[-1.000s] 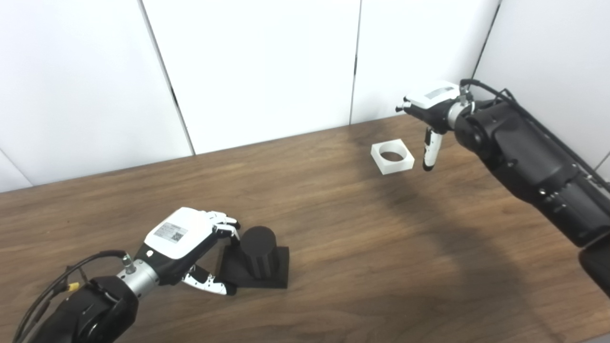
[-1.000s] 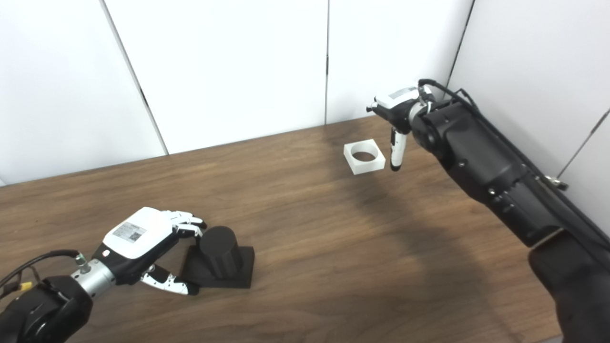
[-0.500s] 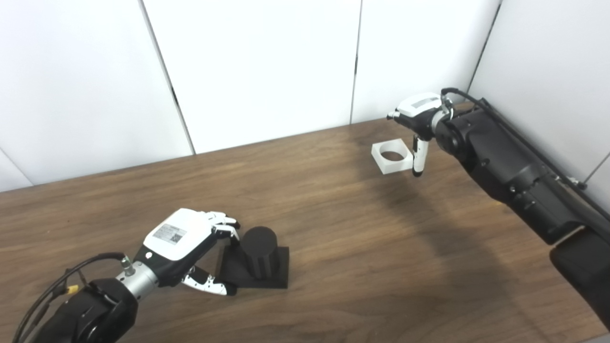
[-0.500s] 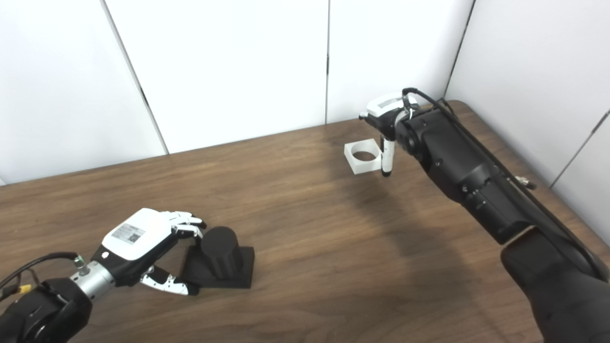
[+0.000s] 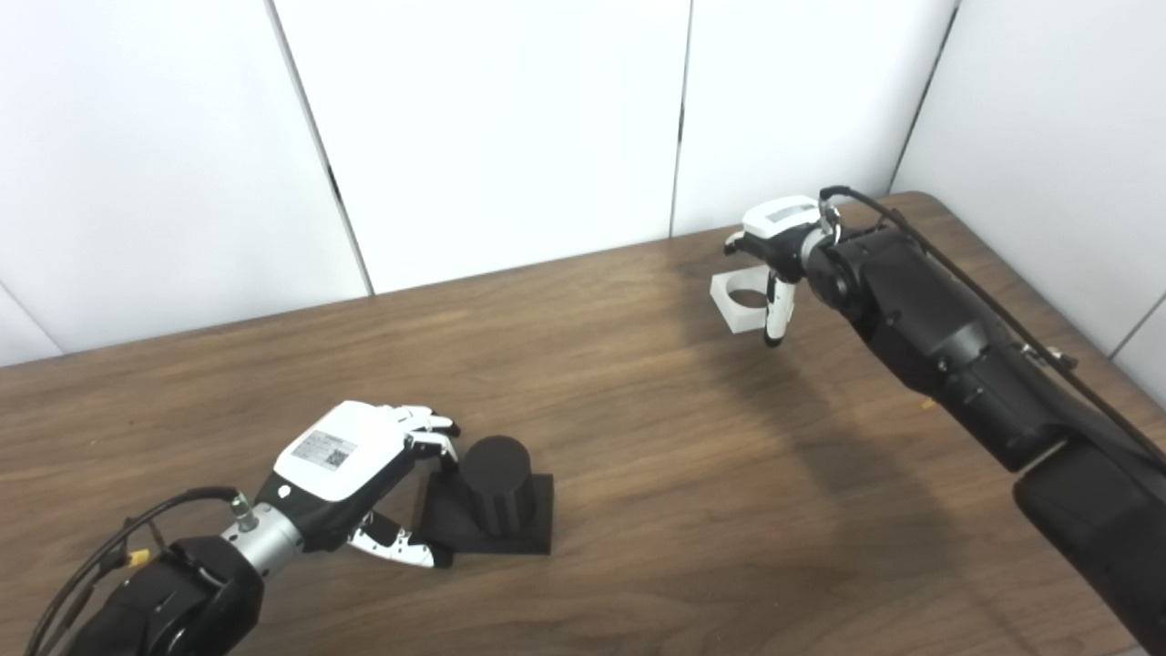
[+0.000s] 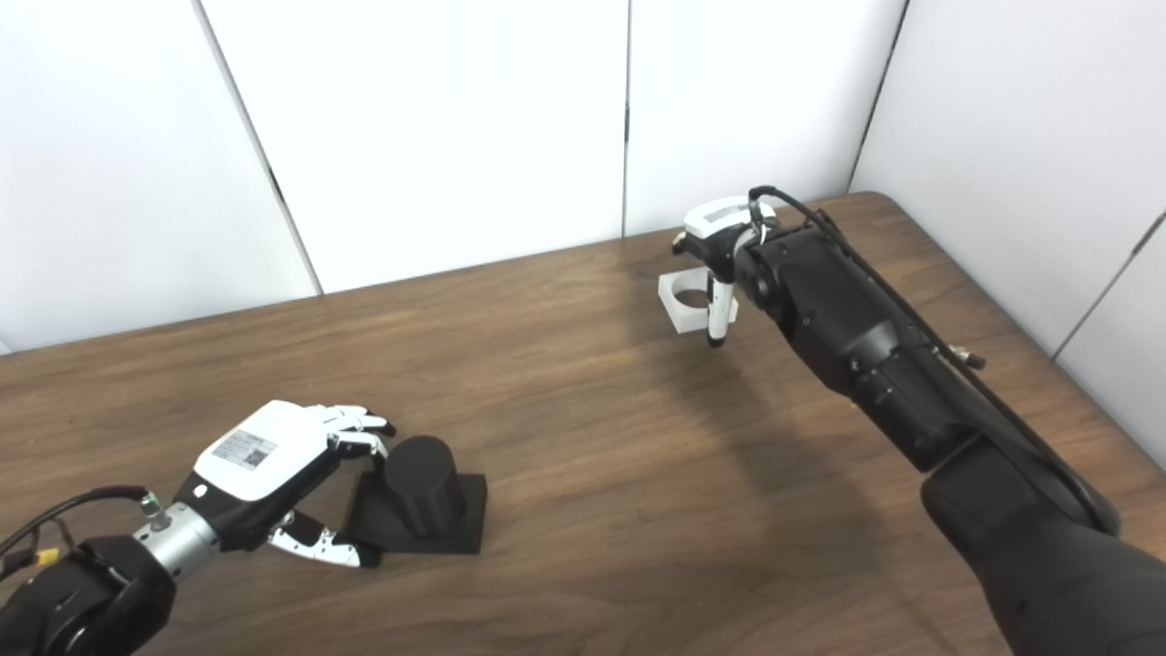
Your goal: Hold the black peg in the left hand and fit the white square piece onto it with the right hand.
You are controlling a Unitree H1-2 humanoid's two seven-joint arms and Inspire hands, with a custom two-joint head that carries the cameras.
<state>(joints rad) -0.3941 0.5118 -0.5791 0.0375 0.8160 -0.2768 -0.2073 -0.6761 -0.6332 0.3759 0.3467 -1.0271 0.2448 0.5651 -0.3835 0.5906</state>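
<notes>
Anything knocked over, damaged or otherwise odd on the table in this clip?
Nothing stands out. The black peg stands upright on its base beside the left hand; the white square piece lies flat under the right hand.

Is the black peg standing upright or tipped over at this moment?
Upright. The black peg stands on its flat square base on the table, round top facing up, with the left hand beside it.
</notes>
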